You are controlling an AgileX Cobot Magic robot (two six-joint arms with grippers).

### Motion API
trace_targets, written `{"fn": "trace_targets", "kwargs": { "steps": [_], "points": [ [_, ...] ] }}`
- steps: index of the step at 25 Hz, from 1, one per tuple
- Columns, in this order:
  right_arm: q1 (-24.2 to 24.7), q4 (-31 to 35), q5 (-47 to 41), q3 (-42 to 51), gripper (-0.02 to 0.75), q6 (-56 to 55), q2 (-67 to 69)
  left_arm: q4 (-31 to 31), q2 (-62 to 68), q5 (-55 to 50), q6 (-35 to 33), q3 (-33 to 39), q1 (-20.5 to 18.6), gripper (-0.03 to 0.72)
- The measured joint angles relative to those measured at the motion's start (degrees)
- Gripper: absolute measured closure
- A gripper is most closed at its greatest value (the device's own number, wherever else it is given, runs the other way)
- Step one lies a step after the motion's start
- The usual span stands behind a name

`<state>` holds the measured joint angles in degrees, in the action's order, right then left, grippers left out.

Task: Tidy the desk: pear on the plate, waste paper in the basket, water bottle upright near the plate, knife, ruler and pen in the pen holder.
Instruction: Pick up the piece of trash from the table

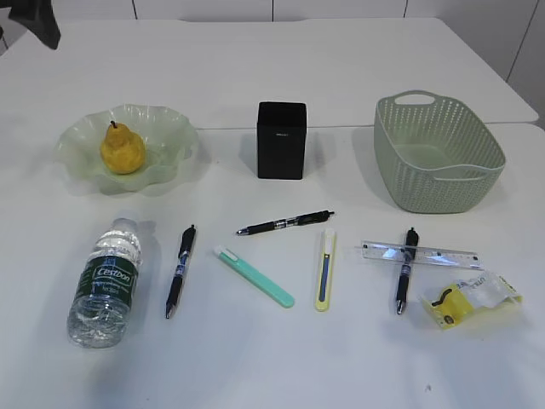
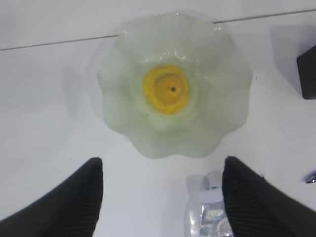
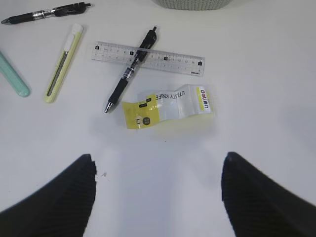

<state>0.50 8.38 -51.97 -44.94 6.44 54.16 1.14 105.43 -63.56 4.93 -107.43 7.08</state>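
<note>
The yellow pear (image 1: 123, 149) sits on the pale green plate (image 1: 174, 136). The water bottle (image 1: 105, 285) lies on its side in front of the plate. Three black pens (image 1: 180, 271) (image 1: 285, 223) (image 1: 405, 268), a teal knife (image 1: 254, 276), a yellow knife (image 1: 325, 268), a clear ruler (image 1: 434, 252) and a yellow waste wrapper (image 1: 473, 298) lie on the table. The black pen holder (image 1: 281, 141) and green basket (image 1: 436, 153) stand behind. My left gripper (image 2: 163, 163) is open above the plate (image 2: 222, 113) and the bottle cap (image 2: 207, 207). My right gripper (image 3: 158, 160) is open, just short of the wrapper (image 3: 168, 106).
One pen (image 3: 129, 73) lies across the ruler (image 3: 173, 61). A seam between two tabletops runs behind the plate and holder. My left gripper (image 1: 38, 21) shows at the far left corner. Only my left gripper shows in the exterior view.
</note>
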Motion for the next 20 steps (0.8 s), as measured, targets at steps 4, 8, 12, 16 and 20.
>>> {"fn": "trace_targets", "kwargs": {
  "steps": [4,8,12,16,20],
  "points": [
    [0.0,0.0,-0.2,0.0,0.153,0.0,0.0,1.7,-4.0,-0.9,-0.1,6.9,0.0,0.16],
    [-0.1,0.1,-0.7,0.0,0.152,0.0,0.0,2.0,-8.2,-2.9,-0.6,14.4,0.0,0.16],
    [-2.2,0.1,-1.4,0.0,0.152,0.0,0.0,2.6,-13.8,-3.2,-1.0,22.9,0.0,0.16],
    [-3.3,0.0,-1.8,0.0,0.153,-0.1,0.0,2.8,-21.6,-0.9,-1.1,33.4,0.0,0.16],
    [-3.5,-0.6,-2.1,0.0,0.169,-0.8,1.2,0.5,-28.7,1.2,-1.1,43.1,0.0,0.16]
  ]
}}
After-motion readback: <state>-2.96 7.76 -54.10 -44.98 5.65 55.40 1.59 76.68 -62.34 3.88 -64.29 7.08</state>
